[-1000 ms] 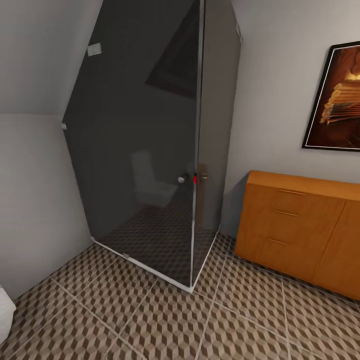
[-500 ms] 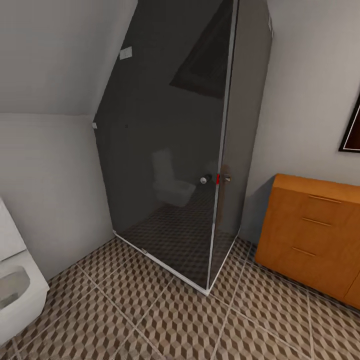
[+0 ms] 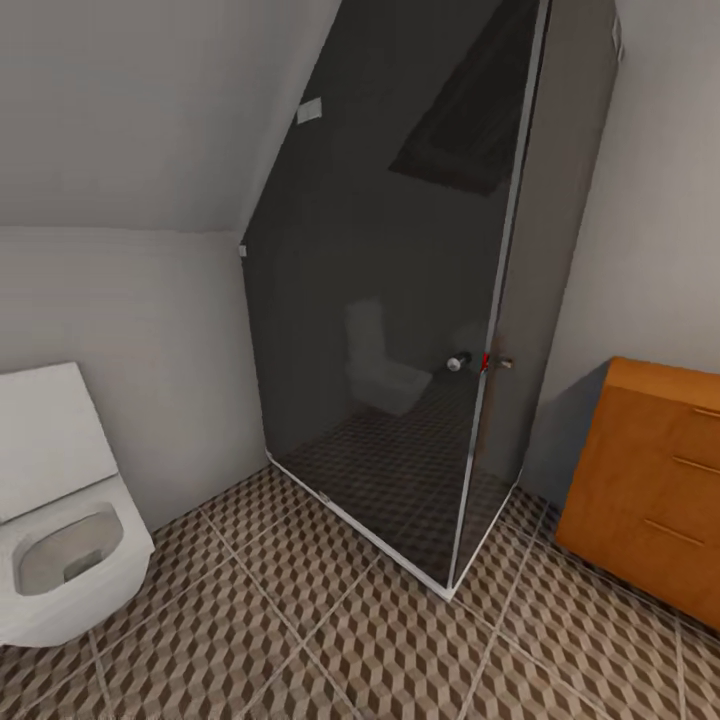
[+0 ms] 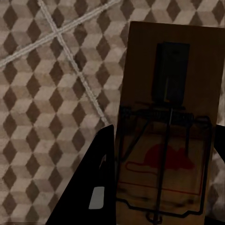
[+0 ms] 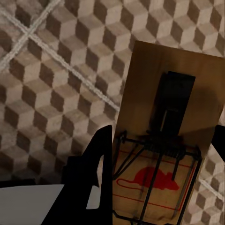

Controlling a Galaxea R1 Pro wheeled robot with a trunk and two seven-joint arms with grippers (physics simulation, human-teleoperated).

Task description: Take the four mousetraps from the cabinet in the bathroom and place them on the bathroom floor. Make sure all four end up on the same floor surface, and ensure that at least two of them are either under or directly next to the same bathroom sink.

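In the head view, a dark glass shower (image 3: pixel 420 330) is seen between a white toilet (image 3: pixel 60 520) and the orange-brown cabinet (image 3: pixel 655 490) on the bathroom floor (image 3: pixel 330 630).

In the left wrist view, a mousetrap (image 4: pixel 168 131) is gripped in the left pincer (image 4: pixel 161 183) above the tiles.

In the right wrist view, another mousetrap (image 5: pixel 164 140) is clamped by the right pincer (image 5: pixel 161 183).

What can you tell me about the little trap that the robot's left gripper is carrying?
The mousetrap is a flat tan wooden board with dark wire spring and bar, a dark rectangular plate, and a red mouse outline printed on it. It sits between the left gripper fingers, held above the cube-patterned floor tiles, its far end sticking out past the fingertips.
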